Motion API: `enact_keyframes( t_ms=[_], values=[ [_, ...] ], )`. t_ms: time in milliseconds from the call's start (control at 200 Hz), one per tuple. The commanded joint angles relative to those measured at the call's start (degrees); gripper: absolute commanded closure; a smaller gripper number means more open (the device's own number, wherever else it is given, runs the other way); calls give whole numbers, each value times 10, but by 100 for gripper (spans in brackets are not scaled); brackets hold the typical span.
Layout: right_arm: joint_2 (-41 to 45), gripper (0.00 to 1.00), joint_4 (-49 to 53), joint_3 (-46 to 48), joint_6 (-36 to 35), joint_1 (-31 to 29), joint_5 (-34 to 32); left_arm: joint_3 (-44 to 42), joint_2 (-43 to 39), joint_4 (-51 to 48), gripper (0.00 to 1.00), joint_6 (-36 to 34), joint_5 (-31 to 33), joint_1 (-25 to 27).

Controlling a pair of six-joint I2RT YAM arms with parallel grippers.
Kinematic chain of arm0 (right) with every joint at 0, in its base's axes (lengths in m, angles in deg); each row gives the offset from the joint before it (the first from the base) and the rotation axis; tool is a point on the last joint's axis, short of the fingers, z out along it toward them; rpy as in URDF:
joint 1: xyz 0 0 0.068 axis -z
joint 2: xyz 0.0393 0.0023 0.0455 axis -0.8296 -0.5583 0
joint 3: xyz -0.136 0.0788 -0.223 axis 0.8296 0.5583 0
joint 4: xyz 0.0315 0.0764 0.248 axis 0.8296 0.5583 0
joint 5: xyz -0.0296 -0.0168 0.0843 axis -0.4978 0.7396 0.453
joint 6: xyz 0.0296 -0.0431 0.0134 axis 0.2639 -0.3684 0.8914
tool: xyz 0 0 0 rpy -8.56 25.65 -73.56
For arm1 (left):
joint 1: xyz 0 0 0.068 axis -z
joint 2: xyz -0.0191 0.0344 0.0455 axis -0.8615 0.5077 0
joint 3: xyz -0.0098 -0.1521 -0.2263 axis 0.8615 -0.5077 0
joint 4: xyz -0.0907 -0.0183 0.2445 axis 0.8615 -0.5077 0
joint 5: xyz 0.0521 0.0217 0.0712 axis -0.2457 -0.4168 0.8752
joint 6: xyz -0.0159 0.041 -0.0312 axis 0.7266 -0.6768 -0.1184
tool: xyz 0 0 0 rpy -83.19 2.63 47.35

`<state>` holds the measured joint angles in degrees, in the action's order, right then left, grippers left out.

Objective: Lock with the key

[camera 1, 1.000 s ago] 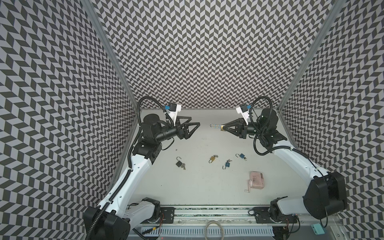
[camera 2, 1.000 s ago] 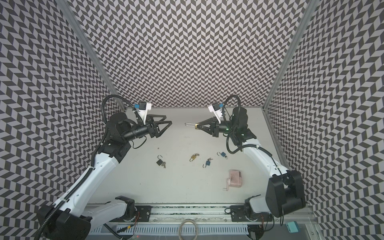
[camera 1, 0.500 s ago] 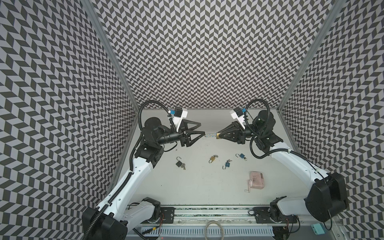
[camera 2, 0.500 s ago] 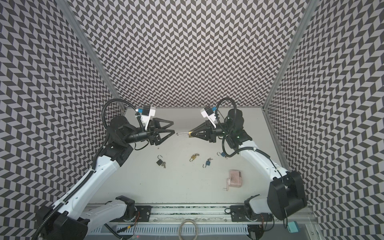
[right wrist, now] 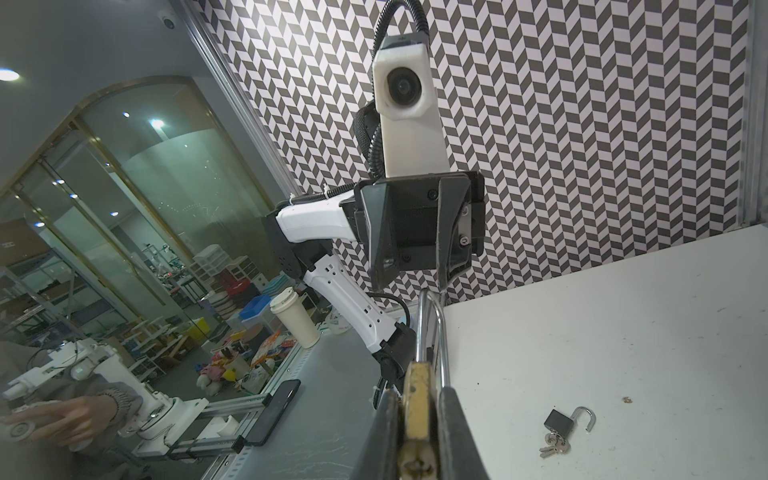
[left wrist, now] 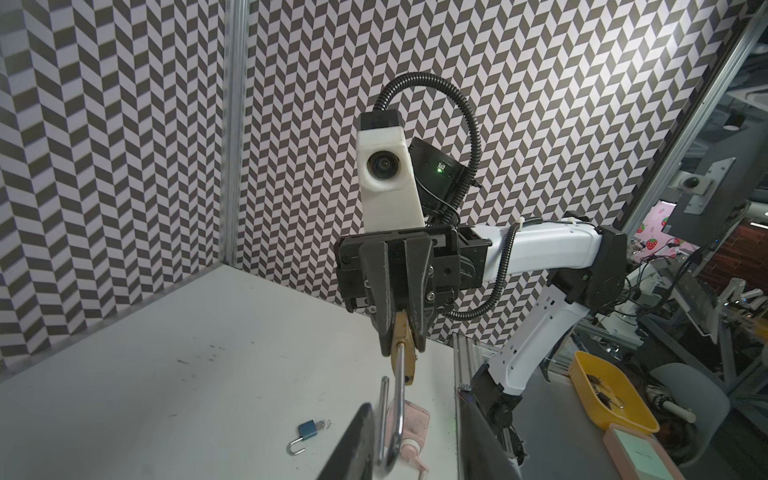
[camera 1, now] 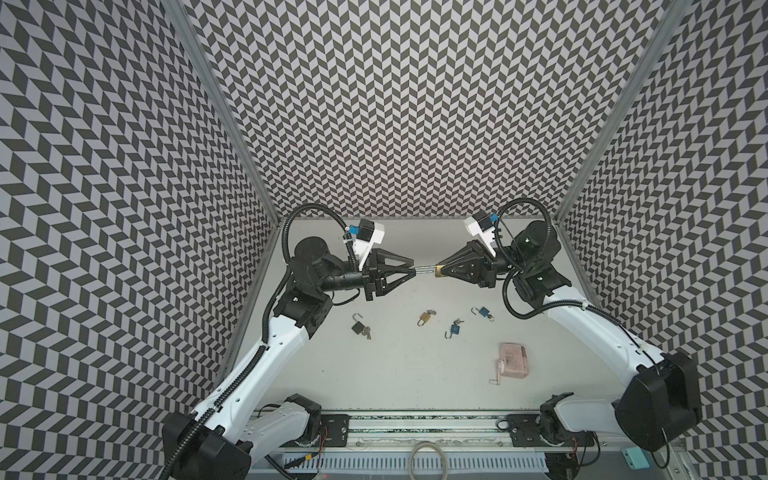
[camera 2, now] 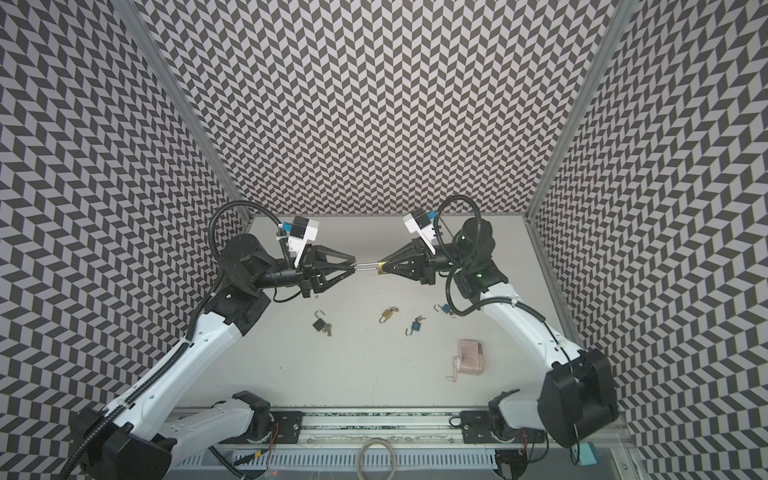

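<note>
A brass padlock (camera 1: 439, 271) (camera 2: 381, 267) hangs in mid-air over the back of the table, its body clamped in my right gripper (camera 1: 441, 270) (right wrist: 417, 399), which is shut on it. Its long silver shackle (camera 1: 424, 269) (left wrist: 398, 399) stands open and points toward my left gripper (camera 1: 412, 267) (left wrist: 415, 440). The left fingers straddle the shackle's curved end. In the left wrist view one finger lies close beside it and the other stands apart, so a gap shows. The key of this padlock is not clearly visible.
On the table lie a black padlock with keys (camera 1: 358, 327) (right wrist: 559, 422), a small brass padlock (camera 1: 424, 319), two blue padlocks (camera 1: 455, 329) (camera 1: 483, 311) and a pink device (camera 1: 513, 360). Patterned walls enclose three sides.
Both grippers have moved toward the middle and met. The left jaws, wide open a second ago, have narrowed around the shackle. The right gripper kept hold of the padlock.
</note>
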<state>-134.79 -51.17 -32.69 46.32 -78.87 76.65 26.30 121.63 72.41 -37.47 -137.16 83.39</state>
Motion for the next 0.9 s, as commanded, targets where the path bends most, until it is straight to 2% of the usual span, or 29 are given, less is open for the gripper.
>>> enact_keyframes(
  t_ms=[0,551,896],
  values=[
    [24,100,-63,-11,33,-4,1,2,-2,12,69,-8,-17,6],
    [23,100,-64,-15,47,-6,-4,4,-5,11,100,-11,-22,13],
    [28,100,-56,-14,36,-9,-10,4,-10,11,100,-16,-22,16]
  ],
)
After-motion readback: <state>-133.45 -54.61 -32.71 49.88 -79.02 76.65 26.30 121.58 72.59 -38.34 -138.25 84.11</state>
